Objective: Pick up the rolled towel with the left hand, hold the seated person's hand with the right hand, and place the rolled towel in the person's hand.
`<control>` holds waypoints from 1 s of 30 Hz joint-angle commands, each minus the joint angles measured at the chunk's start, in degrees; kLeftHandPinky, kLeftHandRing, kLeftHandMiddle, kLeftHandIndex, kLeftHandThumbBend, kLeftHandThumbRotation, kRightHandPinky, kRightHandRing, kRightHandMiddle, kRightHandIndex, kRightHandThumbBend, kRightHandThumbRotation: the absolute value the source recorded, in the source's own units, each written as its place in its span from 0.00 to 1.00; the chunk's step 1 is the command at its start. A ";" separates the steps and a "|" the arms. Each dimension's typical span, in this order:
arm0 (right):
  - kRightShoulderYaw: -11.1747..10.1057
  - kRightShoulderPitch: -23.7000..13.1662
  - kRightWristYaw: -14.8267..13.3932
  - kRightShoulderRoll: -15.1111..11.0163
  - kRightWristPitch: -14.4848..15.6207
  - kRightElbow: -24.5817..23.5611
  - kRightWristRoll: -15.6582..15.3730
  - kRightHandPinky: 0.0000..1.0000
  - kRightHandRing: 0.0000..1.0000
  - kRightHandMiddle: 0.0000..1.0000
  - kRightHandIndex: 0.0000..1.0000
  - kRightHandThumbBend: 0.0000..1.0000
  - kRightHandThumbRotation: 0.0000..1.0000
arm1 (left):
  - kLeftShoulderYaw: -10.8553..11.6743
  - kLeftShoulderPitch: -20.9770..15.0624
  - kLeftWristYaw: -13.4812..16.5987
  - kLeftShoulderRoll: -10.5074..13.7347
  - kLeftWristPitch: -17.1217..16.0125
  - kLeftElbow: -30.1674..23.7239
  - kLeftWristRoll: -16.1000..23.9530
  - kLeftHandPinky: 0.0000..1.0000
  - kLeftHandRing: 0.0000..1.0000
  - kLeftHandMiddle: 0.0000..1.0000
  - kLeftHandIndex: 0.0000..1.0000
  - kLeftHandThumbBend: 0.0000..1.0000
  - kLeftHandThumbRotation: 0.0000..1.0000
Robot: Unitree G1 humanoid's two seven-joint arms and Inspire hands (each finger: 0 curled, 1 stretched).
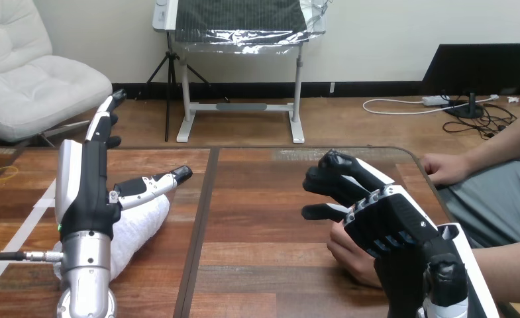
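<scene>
1. Head view, left side: the left robot hand [83,189] stands upright on its silver forearm over the near left part of the counter [263,225]. Its fingers [104,122] are straight and point away up the view. Its thumb [154,184] is stretched out to the right. The robot hand is spread and pinches nothing.
2. The rolled towel [141,225], white, lies on the counter just right of this robot hand, its near end hidden behind the wrist. The thumb reaches across the top of it; whether the two touch cannot be told.
3. Right side: the right robot hand [383,222] comes in from the bottom right and sits over the person's hand [348,255]. Only the edge of the person's hand shows, beneath the robot hand's palm. This robot hand does not grip the person's hand; whether it rests on it cannot be told.
4. The rolled towel is well apart from the person's hand, with the counter's dark seam [201,225] between them.
5. The person's other hand [446,169] rests at the counter's far right edge, apart from both robot hands.
6. A yellow band [5,173] lies at the counter's far left, and a white strip [18,228] runs slantwise along the left part.
</scene>
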 commanded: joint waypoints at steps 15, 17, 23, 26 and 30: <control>0.01 -1.93 -0.37 0.69 -1.19 -0.93 0.01 0.71 0.82 0.82 0.83 0.68 1.00 | -2.46 -6.78 2.49 3.58 1.68 6.16 2.05 0.88 0.93 0.96 0.94 0.89 0.03; -0.10 -1.82 -0.56 0.83 -1.35 -0.90 -0.37 0.71 0.82 0.81 0.83 0.68 1.00 | -3.02 -6.93 3.35 4.02 2.00 6.78 3.28 0.92 0.94 0.96 0.94 0.89 0.04; -0.07 -1.57 -0.68 0.76 -1.44 -1.06 -0.47 0.71 0.81 0.81 0.82 0.67 1.00 | -4.21 -7.17 4.93 4.61 4.02 7.48 5.97 0.98 0.97 0.98 0.96 0.88 0.10; 0.04 -1.51 -0.57 0.61 -1.40 -1.15 -0.13 0.71 0.81 0.81 0.82 0.67 1.00 | -4.80 -7.18 5.25 4.78 5.34 7.46 6.89 0.99 0.98 0.99 0.97 0.89 0.13; 0.13 -1.32 -0.52 0.53 -1.38 -1.32 0.13 0.72 0.81 0.81 0.82 0.67 1.00 | -5.45 -7.24 5.49 4.89 7.01 7.49 7.69 1.00 0.99 1.00 0.98 0.90 0.19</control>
